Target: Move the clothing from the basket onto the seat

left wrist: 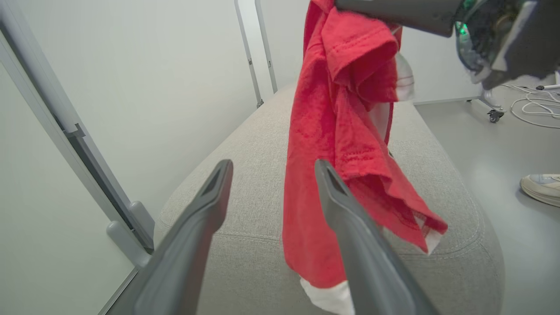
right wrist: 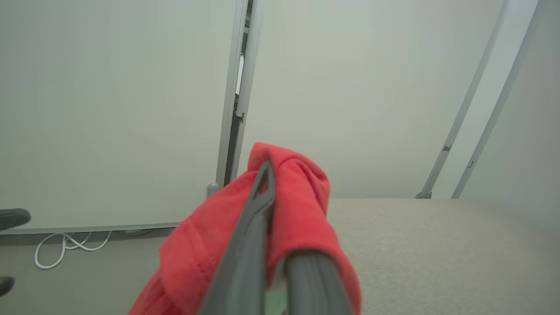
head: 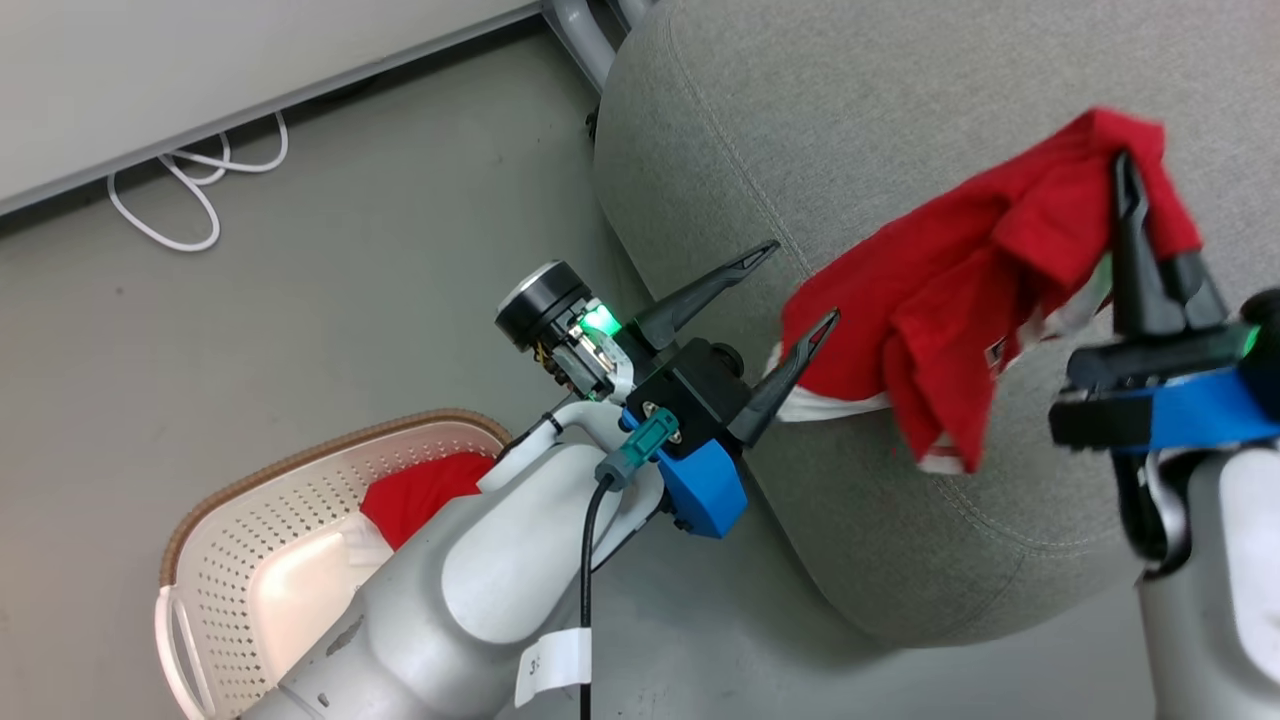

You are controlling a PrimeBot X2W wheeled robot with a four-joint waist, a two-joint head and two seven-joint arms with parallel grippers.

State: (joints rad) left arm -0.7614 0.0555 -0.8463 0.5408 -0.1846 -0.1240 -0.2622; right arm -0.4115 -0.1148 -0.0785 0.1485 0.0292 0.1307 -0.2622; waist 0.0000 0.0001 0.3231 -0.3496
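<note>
Lowering the red garment (head: 960,290), clamped in the jaws of the right gripper (head: 1128,175), flat onto the seat (head: 850,100) seems best; the left gripper (head: 800,280) gapes wide.

1. Seat (head: 850,90): grey woven upholstery with a rounded edge and a stitched seam; takes up the upper right.
2. Red garment (head: 950,290): bunched, with white striped trim at its lower hems. Pinched at its top by the right pincer (head: 1128,175), whose fingers are pressed together. Seen against the seat.
3. Left pincer (head: 805,280): fingers spread wide, nothing between them. Lower fingertip is at the garment's left edge; contact cannot be told.
4. Basket (head: 300,465): cream perforated plastic with a brown woven-look rim, on the floor at lower left, partly hidden by the left forearm.
5. Second red garment (head: 425,490): lying inside the basket.
6. White cable (head: 190,190): looped on the grey floor (head: 330,300) near the wall base.
</note>
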